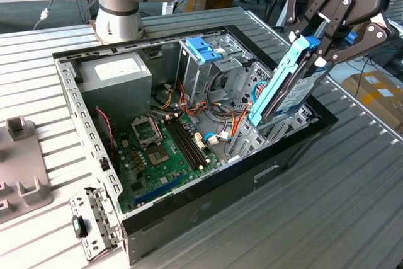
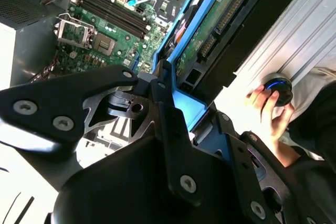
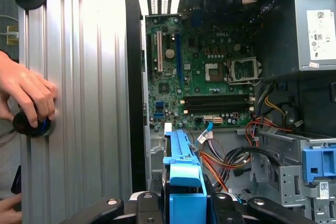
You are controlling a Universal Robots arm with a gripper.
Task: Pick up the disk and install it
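Disk (image 1: 284, 86) first: we see it clamped in the gripper (image 1: 320, 47), whose jaws are drawn in against the two flat faces of its upper, blue-tabbed end, closed on it rather than spread. The second wrist view shows the gripper (image 2: 185, 106) pinching the blue rail, with the disk (image 2: 212, 27) running away from it, circuit side showing. In the first wrist view the gripper (image 3: 185, 205) holds the disk (image 3: 182, 169) edge-on. The disk hangs about upright, and its lower end is still above the rim of the open case (image 1: 220, 201) at the corner on the exterior view's right. That end hangs above the case wall. We cannot tell whether it touches the metal bay brackets. On its other side, orange and red cables (image 1: 234, 124) lie near, while the cage (image 1: 203, 61) with its blue handle stands apart, and the motherboard (image 1: 165, 149) lies lower and well clear. The gripper points almost straight down from above. The arm (image 1: 119, 11) has its base on the ribbed table (image 1: 352, 212) behind the case. Outside the case, a hand (image 3: 26, 94) rests on a dark round knob (image 3: 32, 125) on the table.
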